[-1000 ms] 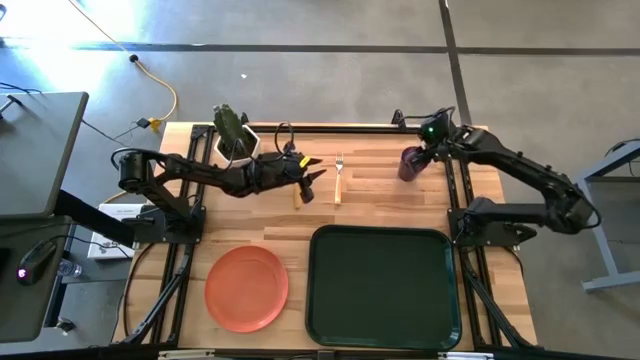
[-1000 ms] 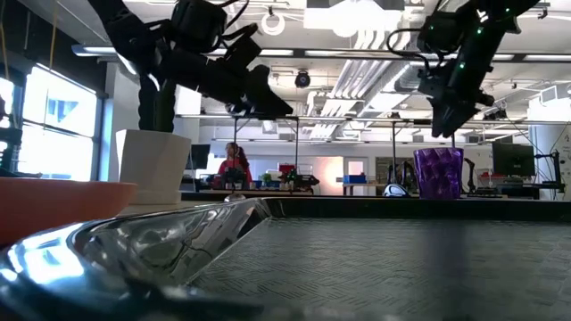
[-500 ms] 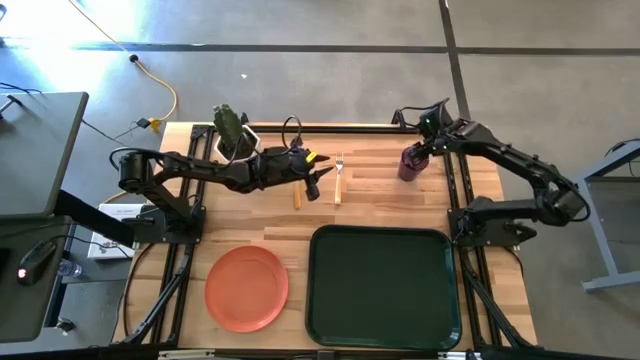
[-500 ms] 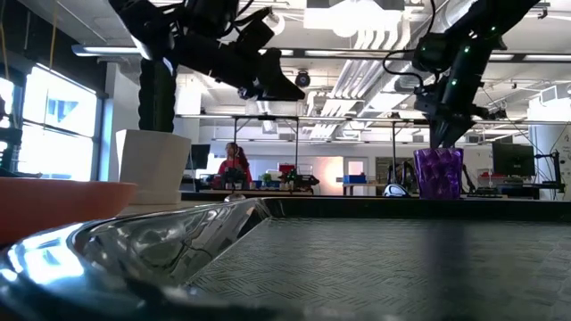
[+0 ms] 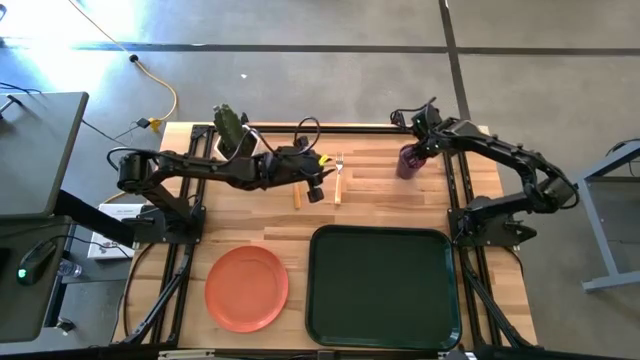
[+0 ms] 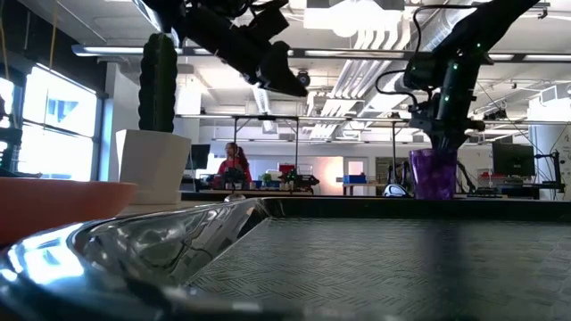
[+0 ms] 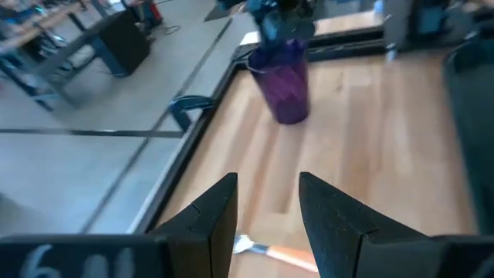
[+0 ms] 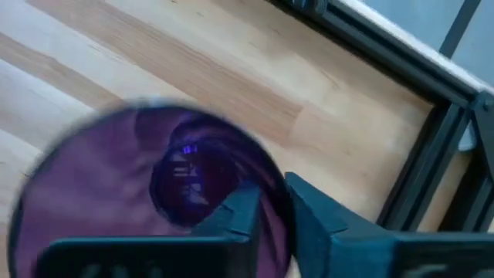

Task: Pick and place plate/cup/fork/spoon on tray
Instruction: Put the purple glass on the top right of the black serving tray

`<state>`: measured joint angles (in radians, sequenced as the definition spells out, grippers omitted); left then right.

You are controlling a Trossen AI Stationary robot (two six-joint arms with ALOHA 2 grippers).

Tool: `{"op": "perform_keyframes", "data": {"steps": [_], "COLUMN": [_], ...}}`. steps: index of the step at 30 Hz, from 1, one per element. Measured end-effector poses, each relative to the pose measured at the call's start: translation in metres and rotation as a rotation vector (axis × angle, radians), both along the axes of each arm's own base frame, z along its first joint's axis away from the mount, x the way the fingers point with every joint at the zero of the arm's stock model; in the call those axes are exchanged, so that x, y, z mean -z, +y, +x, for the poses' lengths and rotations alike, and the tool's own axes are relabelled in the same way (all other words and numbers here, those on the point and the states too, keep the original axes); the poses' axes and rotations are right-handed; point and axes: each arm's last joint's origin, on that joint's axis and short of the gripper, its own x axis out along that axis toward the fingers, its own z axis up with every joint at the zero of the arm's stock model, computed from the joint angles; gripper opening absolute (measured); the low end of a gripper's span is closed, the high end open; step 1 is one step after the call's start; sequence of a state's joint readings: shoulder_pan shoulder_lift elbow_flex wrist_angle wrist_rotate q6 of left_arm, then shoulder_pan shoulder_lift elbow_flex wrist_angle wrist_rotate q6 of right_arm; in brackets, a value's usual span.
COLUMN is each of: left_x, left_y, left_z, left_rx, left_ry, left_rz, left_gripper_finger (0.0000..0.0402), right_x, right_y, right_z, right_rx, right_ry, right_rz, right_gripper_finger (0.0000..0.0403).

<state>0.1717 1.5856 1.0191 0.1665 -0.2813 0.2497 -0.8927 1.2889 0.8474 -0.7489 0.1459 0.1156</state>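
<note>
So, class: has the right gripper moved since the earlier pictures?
Yes. In the low view the right gripper has come down and now straddles the cup's rim.

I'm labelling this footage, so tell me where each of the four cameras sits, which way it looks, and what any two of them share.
High: overhead, straight down on the table; both arms show.
Low: tabletop height, level across the tray into the room; both arms enter from above.
Left wrist: past the left gripper toward the cup across the table.
Right wrist: down into the cup, with the right gripper straddling its rim.
Shared: the cup appears in all four views.
</note>
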Motion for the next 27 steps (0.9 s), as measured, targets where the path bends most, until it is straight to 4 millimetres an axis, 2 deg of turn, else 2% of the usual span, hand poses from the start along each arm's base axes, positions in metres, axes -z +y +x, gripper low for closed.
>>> {"op": "perform_keyframes", "data": {"steps": [3, 6, 13, 19, 23, 27], "left_x": [0.001, 0.001, -0.004, -0.007, -0.007, -0.007], "left_y": [-0.003, -0.004, 0.002, 0.002, 0.000, 0.000], "left_z": [-0.001, -0.001, 0.000, 0.002, 0.002, 0.003], "left_rx": [-0.017, -0.028, -0.046, -0.025, 0.023, 0.041], "left_ry": [0.051, 0.065, 0.015, -0.021, -0.027, -0.031], "left_rz": [0.070, 0.110, 0.123, 0.120, 0.100, 0.090], "left_gripper_finger": [0.0127, 0.0127, 0.0127, 0.0127, 0.0127, 0.0127], "right_x": [-0.007, -0.017, -0.059, -0.088, -0.092, -0.091], "right_y": [0.007, 0.019, 0.057, 0.082, 0.091, 0.089], "right_z": [0.000, -0.001, -0.005, -0.018, -0.024, -0.020], "right_rx": [0.010, 0.027, -0.011, -0.004, 0.016, 0.044], "right_ry": [-0.027, -0.066, -0.172, -0.208, -0.210, -0.199], "right_rz": [-0.010, -0.018, -0.082, -0.116, -0.133, -0.176], "right_gripper_finger": [0.0007, 0.0014, 0.0005, 0.0003, 0.0002, 0.0001]}}
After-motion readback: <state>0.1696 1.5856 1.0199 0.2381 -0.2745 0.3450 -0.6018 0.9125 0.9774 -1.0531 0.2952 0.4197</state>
